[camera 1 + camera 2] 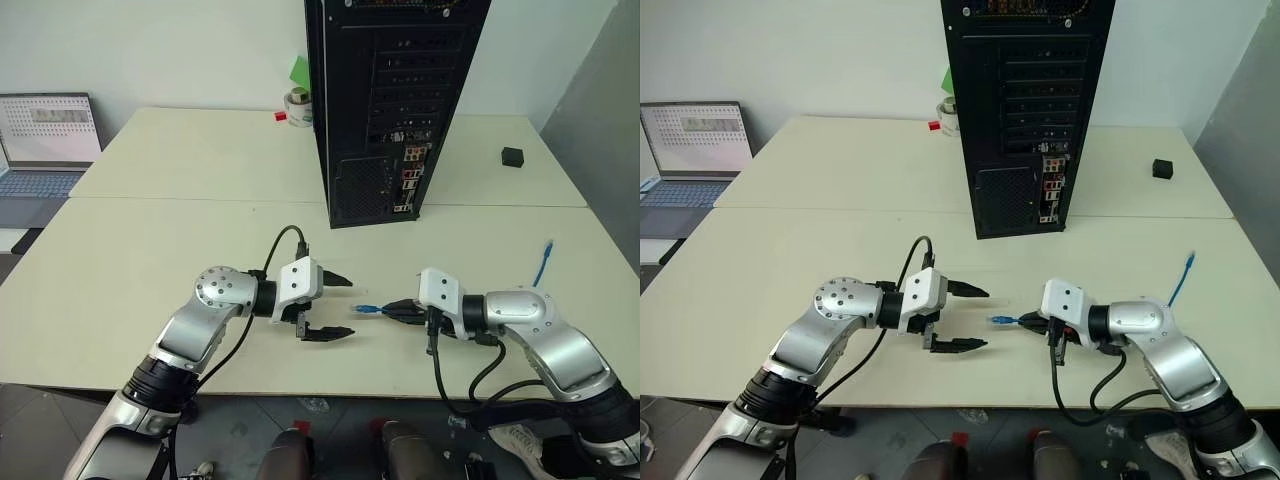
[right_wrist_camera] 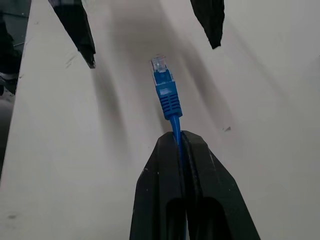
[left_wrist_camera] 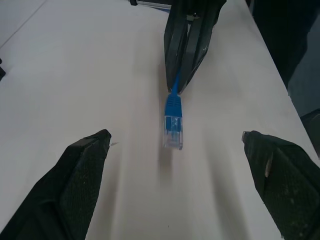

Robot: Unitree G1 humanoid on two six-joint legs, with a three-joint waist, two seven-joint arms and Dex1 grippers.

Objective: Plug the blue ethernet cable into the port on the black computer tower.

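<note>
Table (image 1: 150,260) matt, smooth, cream. Tower (image 1: 395,100) black metal, perforated grille. Cable (image 3: 173,107) blue rubbery boot, clear glossy plastic plug. Left fingers (image 3: 75,185) matt black, grainy plastic.

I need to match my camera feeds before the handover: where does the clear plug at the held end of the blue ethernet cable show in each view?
Left eye: plug midway between the grippers.
Right eye: plug, same spot.
Left wrist: plug centre.
Right wrist: plug upper centre.
Shared landmark: shut right gripper pinching the cord behind it.
</note>
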